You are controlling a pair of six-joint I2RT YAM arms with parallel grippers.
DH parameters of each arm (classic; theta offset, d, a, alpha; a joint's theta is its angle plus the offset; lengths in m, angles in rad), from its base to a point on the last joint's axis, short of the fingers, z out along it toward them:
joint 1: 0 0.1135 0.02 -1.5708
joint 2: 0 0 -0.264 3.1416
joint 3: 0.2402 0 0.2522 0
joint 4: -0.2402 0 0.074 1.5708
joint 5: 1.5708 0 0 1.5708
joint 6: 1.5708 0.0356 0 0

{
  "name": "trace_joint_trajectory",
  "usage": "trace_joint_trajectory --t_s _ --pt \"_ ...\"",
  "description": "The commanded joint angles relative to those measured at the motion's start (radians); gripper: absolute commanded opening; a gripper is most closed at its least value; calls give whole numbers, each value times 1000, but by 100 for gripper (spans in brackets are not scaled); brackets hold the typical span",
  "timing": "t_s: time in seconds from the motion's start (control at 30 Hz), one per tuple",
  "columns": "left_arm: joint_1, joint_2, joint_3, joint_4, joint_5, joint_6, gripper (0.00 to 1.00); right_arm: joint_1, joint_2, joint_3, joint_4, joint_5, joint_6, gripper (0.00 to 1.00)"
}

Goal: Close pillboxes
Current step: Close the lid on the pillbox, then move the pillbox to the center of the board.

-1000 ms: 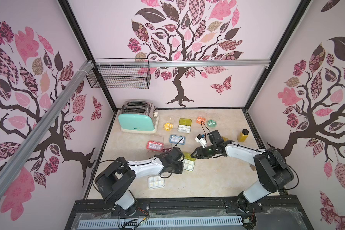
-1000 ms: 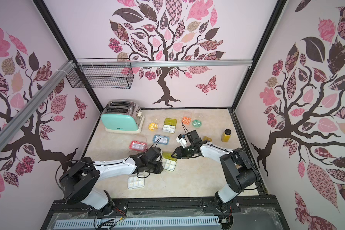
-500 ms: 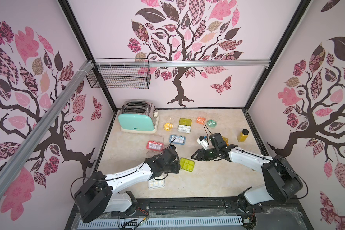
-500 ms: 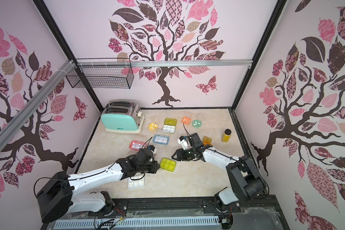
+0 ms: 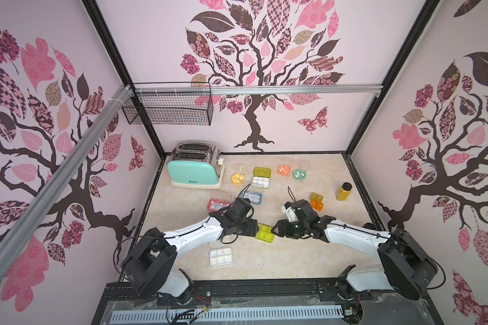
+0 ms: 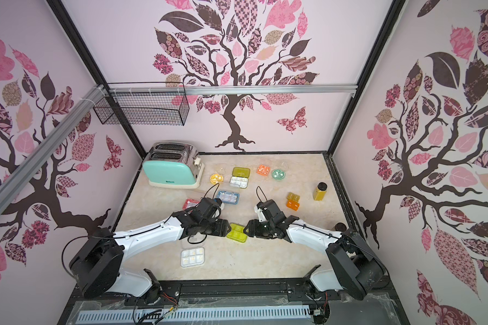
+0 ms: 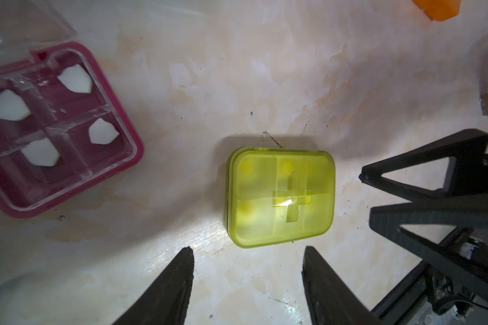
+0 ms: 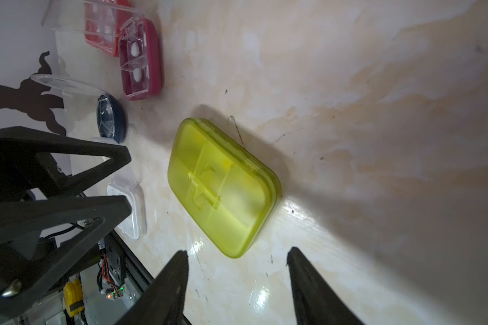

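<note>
White-shelled, the left arm reaches low over the marbled table toward its centre. The left gripper has its jaws spread, tips just beside the yellow-green pillbox and gripping nothing. This pillbox lies flat between both arms with its lid shut: translucent plastic, a rounded rectangle with a cross moulded into the lid. The right arm mirrors the pose from the opposite side; the right gripper is likewise spread and empty. Fingers are matte black and tapered, two per gripper. The right wrist view shows five boxes: the yellow-green one, one maroon pillbox, one pink pillbox, one navy round pillbox, one white pillbox.
</note>
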Motion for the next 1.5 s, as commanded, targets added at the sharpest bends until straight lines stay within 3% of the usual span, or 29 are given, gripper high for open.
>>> trace_joint_trajectory --t_s 0.0,0.23,1.0,1.13,1.47 --pt "1 38 20 17 28 35 65 47 10 8 8 101 61 59" --pt "2 64 -10 68 35 4 58 112 59 0 55 124 105 50" --pt "-31 154 -29 96 17 -64 37 116 127 76 -61 207 23 37" --pt "-55 144 -27 112 35 -105 37 106 90 110 -134 234 -16 44" --pt "-95 152 16 152 56 -173 39 38 -6 204 -422 264 -220 79"
